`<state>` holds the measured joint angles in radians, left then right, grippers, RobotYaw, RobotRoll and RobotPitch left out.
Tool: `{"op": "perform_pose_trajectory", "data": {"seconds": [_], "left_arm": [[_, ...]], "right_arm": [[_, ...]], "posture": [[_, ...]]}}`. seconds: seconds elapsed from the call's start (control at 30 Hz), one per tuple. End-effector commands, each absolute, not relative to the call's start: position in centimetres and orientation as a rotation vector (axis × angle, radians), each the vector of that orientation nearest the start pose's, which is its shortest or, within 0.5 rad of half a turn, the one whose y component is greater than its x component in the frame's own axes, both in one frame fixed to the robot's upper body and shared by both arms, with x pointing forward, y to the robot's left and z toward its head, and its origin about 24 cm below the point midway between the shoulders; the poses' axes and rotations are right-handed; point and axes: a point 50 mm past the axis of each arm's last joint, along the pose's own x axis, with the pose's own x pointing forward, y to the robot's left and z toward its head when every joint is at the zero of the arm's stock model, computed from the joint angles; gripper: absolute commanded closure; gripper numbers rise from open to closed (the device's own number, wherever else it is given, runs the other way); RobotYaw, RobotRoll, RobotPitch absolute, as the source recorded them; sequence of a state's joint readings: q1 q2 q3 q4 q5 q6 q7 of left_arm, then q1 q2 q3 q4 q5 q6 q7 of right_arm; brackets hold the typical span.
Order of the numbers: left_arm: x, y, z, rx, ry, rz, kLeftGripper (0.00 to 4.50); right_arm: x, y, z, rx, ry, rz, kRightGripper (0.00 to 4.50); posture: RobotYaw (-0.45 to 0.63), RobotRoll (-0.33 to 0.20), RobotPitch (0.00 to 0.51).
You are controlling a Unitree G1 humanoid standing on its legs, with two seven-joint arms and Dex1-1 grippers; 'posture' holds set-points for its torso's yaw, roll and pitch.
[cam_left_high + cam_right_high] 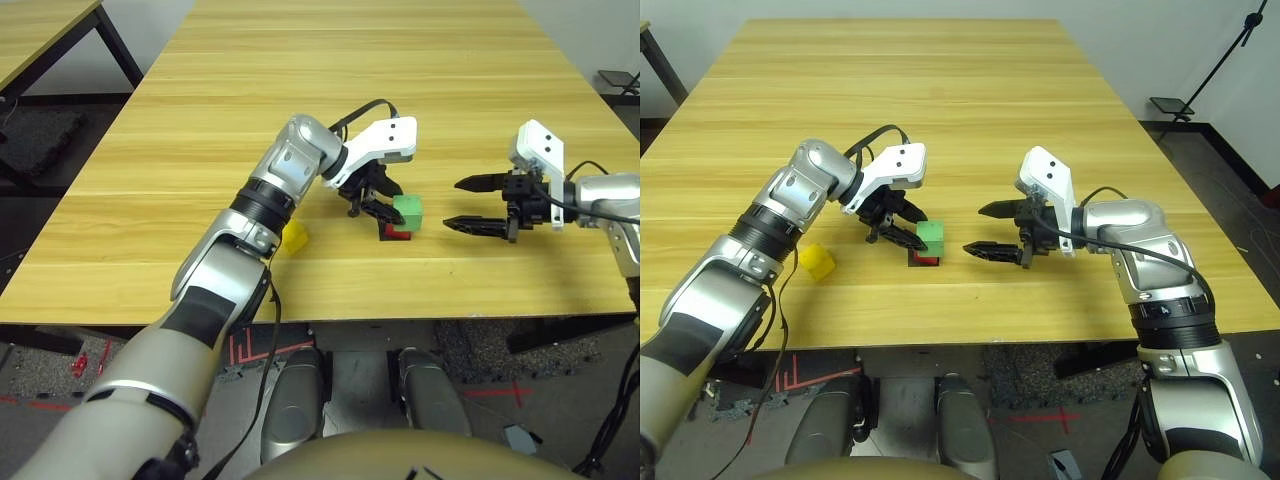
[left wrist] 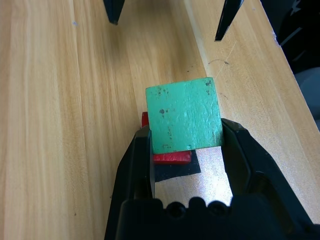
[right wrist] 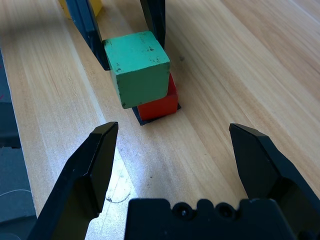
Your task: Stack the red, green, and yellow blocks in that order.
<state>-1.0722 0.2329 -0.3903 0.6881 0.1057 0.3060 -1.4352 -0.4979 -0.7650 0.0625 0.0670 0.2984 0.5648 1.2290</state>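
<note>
My left gripper (image 1: 378,200) is shut on the light green block (image 1: 408,209), its two black fingers (image 2: 137,155) pressed against opposite sides. The green block rests on the red block (image 3: 160,102), shifted a little off its centre. The red block sits on a flat black patch (image 2: 176,170). The yellow block (image 1: 295,237) lies on the table to the left of the stack, beside my left forearm. My right gripper (image 1: 451,203) is open a short way to the right of the stack, pointing at it with nothing between its fingers.
The wooden table (image 1: 300,80) stretches far behind the stack. Its front edge runs close below the blocks. A second table (image 1: 40,30) stands at the far left, and a black stand (image 1: 1170,105) sits on the floor at the right.
</note>
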Motion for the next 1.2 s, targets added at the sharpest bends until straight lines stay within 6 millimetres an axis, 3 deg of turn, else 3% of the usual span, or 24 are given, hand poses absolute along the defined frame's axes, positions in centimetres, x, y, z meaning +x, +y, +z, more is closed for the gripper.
{"op": "perform_pose_trajectory", "data": {"seconds": [0.03, 0.7, 0.93, 1.03, 1.2], "left_arm": [[35.6, 5.0, 16.2, 0.648, 0.429, -1.587, 2.44], [36.0, 5.3, 16.3, 0.66, 0.423, -1.571, 2.44], [35.8, 6.0, 16.8, 0.665, 0.456, -1.542, 0.09], [35.4, 6.9, 18.6, 0.622, 0.42, -1.472, 0.04], [32.6, 9.8, 21.5, 0.515, 0.42, -1.285, 0.04]], "right_arm": [[29.5, -22.0, 15.6, -0.304, 0.383, 1.108, 0.0], [29.9, -21.8, 15.5, -0.301, 0.378, 1.108, 0.0], [30.0, -21.8, 15.6, -0.301, 0.378, 1.109, 0.0], [29.9, -22.0, 15.7, -0.304, 0.379, 1.114, 0.0], [29.8, -22.5, 16.0, -0.311, 0.387, 1.115, 0.0]], "posture": [[-0.01, -0.048, 0.071], [0.0, -0.051, 0.06], [0.02, -0.055, 0.057], [0.03, -0.057, 0.058], [0.08, -0.056, 0.067]]}}
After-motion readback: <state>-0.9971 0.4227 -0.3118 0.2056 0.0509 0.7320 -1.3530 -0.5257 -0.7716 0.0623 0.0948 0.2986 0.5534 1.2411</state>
